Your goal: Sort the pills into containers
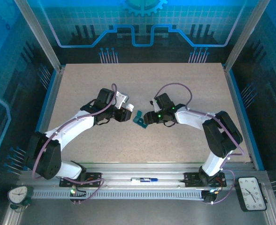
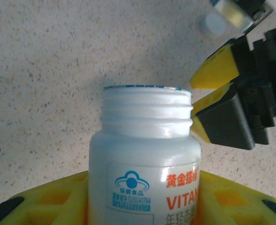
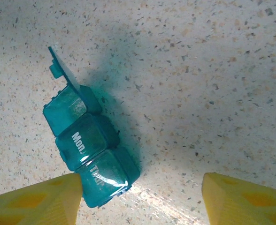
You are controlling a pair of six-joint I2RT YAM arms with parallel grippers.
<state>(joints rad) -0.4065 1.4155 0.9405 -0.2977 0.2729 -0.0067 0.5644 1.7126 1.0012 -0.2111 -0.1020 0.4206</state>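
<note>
While the left claw [image 1: 124, 114] grips the uncapped bottle [image 2: 145, 140], likely for pouring, the right claw [image 3: 140, 201] stands open at the box [image 3: 84, 145], mid-table between the arms, end lid [image 3: 63, 75] raised for pills, probably ready to steady it.

Both arms are bent inward. The left gripper [image 1: 122, 114] is clamped on a white bottle [image 2: 145, 154]; the fingers of the right gripper [image 3: 140, 199] are held apart.
</note>
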